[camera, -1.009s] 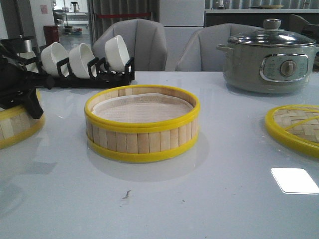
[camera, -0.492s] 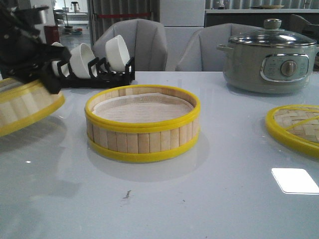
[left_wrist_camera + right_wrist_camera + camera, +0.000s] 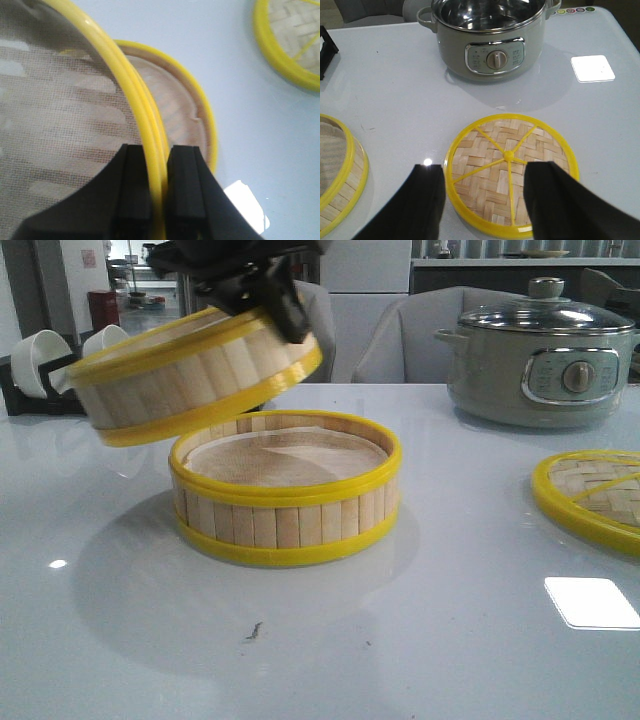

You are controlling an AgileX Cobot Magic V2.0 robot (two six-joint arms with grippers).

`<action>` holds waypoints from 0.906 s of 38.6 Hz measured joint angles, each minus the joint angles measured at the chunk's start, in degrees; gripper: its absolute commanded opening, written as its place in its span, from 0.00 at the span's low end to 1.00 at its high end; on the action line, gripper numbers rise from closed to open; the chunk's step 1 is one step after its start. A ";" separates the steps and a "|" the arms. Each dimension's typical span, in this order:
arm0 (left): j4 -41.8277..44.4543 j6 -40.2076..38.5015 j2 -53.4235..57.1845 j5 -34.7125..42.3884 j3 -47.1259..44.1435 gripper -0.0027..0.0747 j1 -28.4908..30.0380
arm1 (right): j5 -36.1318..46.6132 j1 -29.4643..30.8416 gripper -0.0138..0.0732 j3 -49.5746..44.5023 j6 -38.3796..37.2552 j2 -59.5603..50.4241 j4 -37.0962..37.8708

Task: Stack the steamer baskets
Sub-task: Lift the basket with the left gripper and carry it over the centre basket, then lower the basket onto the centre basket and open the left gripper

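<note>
One steamer basket rests on the white table at the centre, its white liner showing. A second steamer basket hangs tilted in the air above its left side, far edge raised. My left gripper is shut on that raised basket's yellow rim, one finger inside the wall and one outside. The resting basket shows beneath it in the left wrist view. My right gripper hovers open above the flat woven lid, touching nothing; the resting basket's edge lies off to one side.
A grey electric pot stands at the back right, also seen as the pot. The woven lid lies at the right edge. White bowls in a black rack sit at the back left. Chairs stand behind the table.
My left gripper has lifted the second basket from the table at the far left and carried it up and right, until it hangs over the centre basket's left side. The centre basket stayed put.
</note>
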State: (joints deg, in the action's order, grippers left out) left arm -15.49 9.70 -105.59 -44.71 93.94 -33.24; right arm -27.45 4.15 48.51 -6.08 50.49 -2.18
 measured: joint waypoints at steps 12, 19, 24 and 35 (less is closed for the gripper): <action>0.11 0.00 -4.41 0.60 0.35 0.15 -6.97 | 0.00 0.00 0.70 0.00 0.00 0.00 0.00; 0.56 0.00 -7.27 1.72 0.58 0.15 -8.23 | 0.00 -0.09 0.70 0.00 0.00 0.00 0.00; 0.56 0.00 -8.30 2.50 0.93 0.15 -8.59 | 0.00 -0.09 0.70 0.00 0.00 0.00 0.00; 0.31 0.00 -9.04 3.53 1.07 0.15 -8.80 | 0.00 -0.09 0.70 0.00 0.00 0.00 0.00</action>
State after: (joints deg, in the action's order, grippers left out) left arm -15.18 9.70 -114.63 -41.18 95.01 -42.04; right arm -27.45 4.06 48.51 -6.08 50.49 -2.18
